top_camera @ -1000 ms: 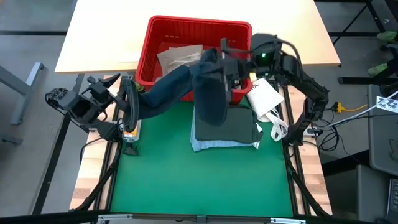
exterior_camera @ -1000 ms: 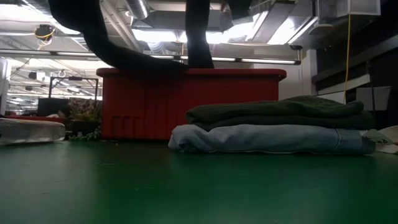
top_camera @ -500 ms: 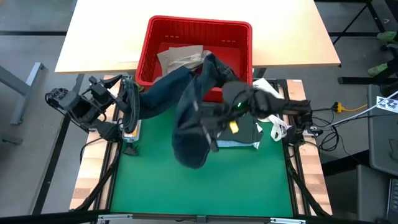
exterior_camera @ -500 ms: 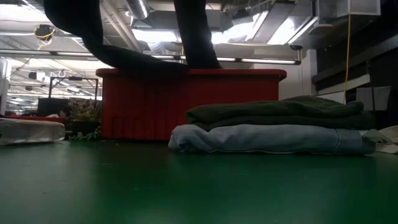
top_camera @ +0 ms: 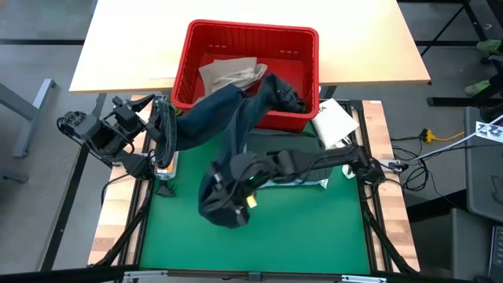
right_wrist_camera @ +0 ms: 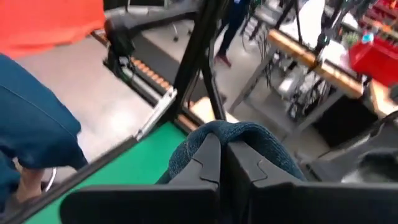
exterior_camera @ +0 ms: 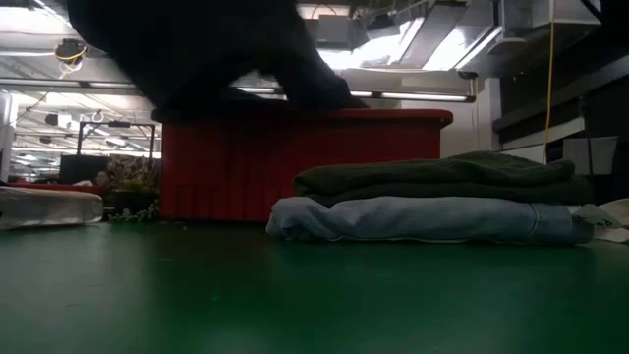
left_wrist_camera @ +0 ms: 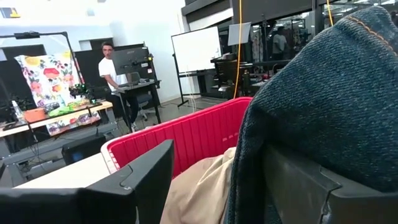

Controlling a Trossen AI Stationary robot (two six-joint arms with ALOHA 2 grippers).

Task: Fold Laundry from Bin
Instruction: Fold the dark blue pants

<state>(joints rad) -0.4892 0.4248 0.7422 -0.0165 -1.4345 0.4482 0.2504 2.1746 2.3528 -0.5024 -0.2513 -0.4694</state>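
Observation:
The dark blue jeans (top_camera: 236,118) trail out of the red bin (top_camera: 299,39) in two strands. One runs to my left gripper (top_camera: 167,134) at the mat's left edge, whose fingers stand apart. The other ends in a bunch (top_camera: 224,200) above the green mat, where my right gripper (right_wrist_camera: 222,146) is shut on denim. In the low view the jeans (exterior_camera: 197,49) hang dark, clear of the mat. Tan khaki trousers (top_camera: 228,75) lie in the bin. A folded dark green garment (exterior_camera: 432,172) rests on a folded light blue one (exterior_camera: 423,218). My left gripper is open, and the jeans' leg (left_wrist_camera: 323,93) lies over and against one finger (left_wrist_camera: 305,186), unpinched. That leg sags between the bin's rim and the gripper. My right gripper pinches a fold of denim (right_wrist_camera: 233,130) between its two fingers. The fingers slant down, coming from the table's right. The bunch hangs below them, clear of the mat, and the rest trails back to the bin.
A white packet (top_camera: 334,122) lies right of the bin on the table's right side. My right arm (top_camera: 314,161) reaches across the folded stack. Bare green mat (top_camera: 299,228) spreads toward the near edge. A person stands in the room beyond (left_wrist_camera: 115,68).
My right gripper, staying shut, has swung from beside the bin down and toward the table's near left. It has drawn the jeans farther out over the mat, and the bunch hangs lower. The strand at my left gripper has stayed in place.

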